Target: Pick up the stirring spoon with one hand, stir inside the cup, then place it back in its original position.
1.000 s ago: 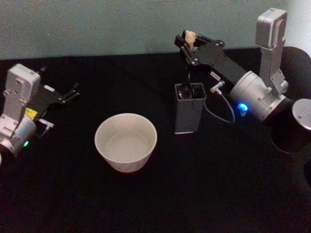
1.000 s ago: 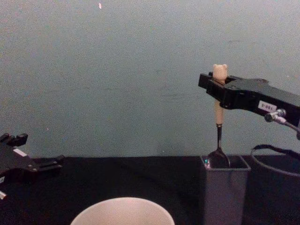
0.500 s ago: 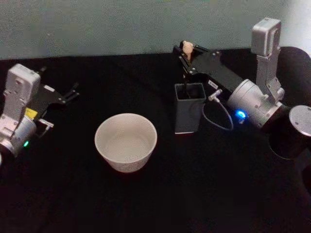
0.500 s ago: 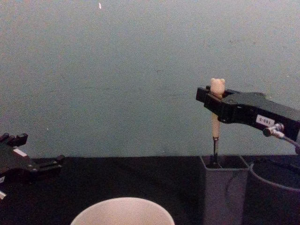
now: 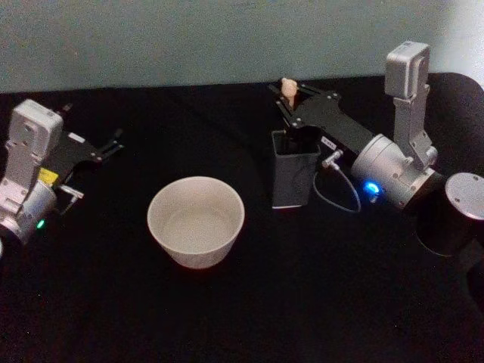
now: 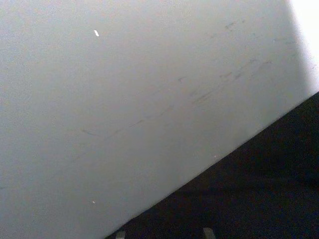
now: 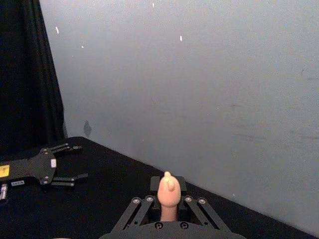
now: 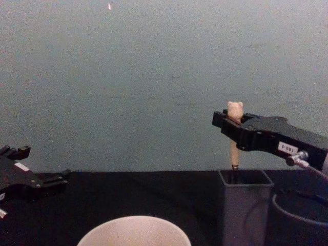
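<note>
The spoon [image 8: 234,134] has sunk deeper into the grey holder [image 8: 245,206], right gripper [image 8: 230,122] clamped on its handle, beside the cup [image 5: 196,220]; left gripper [image 5: 98,149] parked, fingers spread.

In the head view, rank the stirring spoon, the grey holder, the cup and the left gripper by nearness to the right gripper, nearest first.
1. The stirring spoon: clamped in the right gripper, upright.
2. The grey holder: directly beneath that gripper, taking the spoon's lower end.
3. The cup: toward the robot's left, mid-table.
4. The left gripper: parked at the far left edge.
</note>
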